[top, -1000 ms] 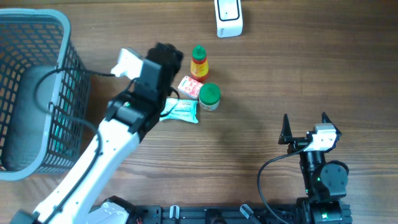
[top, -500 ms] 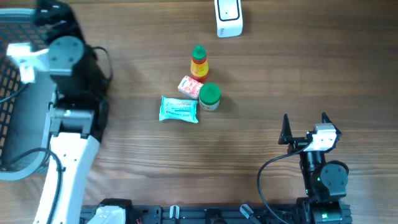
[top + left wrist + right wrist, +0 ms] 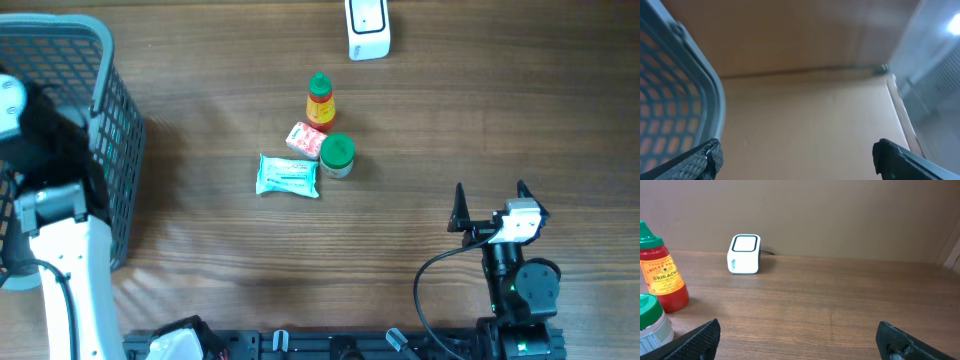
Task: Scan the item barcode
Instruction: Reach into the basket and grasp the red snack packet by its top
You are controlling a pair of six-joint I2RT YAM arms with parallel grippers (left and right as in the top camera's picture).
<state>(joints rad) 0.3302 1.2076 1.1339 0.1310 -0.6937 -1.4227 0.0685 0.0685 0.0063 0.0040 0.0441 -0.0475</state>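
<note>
The teal packet (image 3: 288, 175) is lying flat on the desk (image 3: 450, 110), long axis running left-right, near an upright sriracha bottle (image 3: 319, 101). The left tool (image 3: 799, 159) and right tool (image 3: 490, 200) are gaping wide, empty.

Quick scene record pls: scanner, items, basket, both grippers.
scanner: white, far side, apart from the items
items: sauce bottle, small carton, green-lid jar, teal packet, clustered close, centre
basket: grey mesh, left side
left gripper: open, empty, beside the basket rim
right gripper: open, empty, right of the items
held: nothing
</note>
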